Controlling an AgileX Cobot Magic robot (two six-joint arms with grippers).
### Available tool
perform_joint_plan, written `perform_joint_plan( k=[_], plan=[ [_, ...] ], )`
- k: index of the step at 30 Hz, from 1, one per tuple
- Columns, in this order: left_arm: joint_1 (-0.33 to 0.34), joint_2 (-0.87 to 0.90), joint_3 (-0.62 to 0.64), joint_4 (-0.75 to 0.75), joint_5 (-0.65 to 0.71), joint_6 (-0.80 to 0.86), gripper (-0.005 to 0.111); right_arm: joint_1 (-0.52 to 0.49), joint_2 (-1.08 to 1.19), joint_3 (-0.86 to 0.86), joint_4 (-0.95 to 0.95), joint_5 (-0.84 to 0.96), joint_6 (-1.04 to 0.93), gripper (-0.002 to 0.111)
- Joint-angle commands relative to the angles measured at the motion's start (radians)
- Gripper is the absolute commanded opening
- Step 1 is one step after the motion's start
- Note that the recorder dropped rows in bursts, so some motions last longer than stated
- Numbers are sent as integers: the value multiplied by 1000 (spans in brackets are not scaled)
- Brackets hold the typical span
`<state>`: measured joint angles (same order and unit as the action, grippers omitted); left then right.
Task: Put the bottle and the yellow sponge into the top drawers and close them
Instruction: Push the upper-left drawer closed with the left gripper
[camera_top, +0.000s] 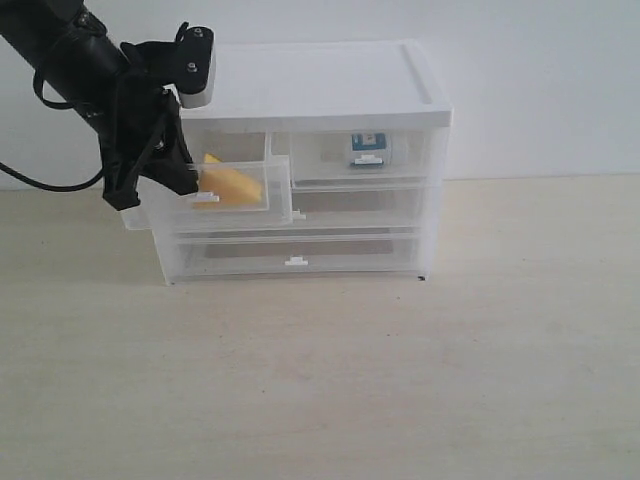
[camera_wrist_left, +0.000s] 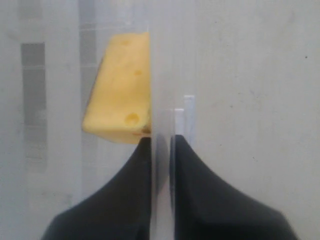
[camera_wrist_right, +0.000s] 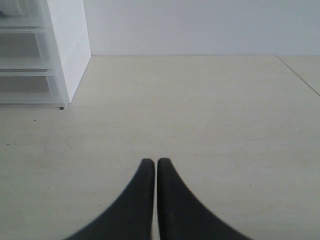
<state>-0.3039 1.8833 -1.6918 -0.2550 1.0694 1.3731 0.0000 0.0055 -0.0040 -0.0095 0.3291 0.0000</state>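
Observation:
The yellow sponge lies inside the top left drawer, which stands pulled out from the cabinet. My left gripper is shut on that drawer's clear front wall, one finger inside and one outside. In the left wrist view the sponge sits just past the left gripper, beside the white tab handle. The bottle stands in the top right drawer, which is pushed in. My right gripper is shut on nothing above bare table and does not show in the exterior view.
The white-topped cabinet stands at the back of the pale wooden table, against a white wall. Two full-width drawers below are pushed in. The right wrist view shows the cabinet's side and the table's far edge.

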Motion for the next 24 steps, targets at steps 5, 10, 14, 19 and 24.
perform_joint_plan(
  k=[5, 10, 14, 19, 24],
  plan=[
    [-5, 17, -16, 9, -180, -5, 4, 0, -5, 4, 0, -7, 0, 0],
    [-5, 19, -18, 9, -212, -31, 11, 0, -5, 4, 0, -7, 0, 0],
    [-5, 8, -18, 9, -180, -41, 51, 0, -5, 4, 0, -7, 0, 0],
    [-5, -34, -18, 9, -123, -76, 61, 0, -5, 4, 0, -7, 0, 0],
    [-5, -78, -18, 9, -31, -129, 60, 0, -5, 4, 0, -7, 0, 0]
  ],
)
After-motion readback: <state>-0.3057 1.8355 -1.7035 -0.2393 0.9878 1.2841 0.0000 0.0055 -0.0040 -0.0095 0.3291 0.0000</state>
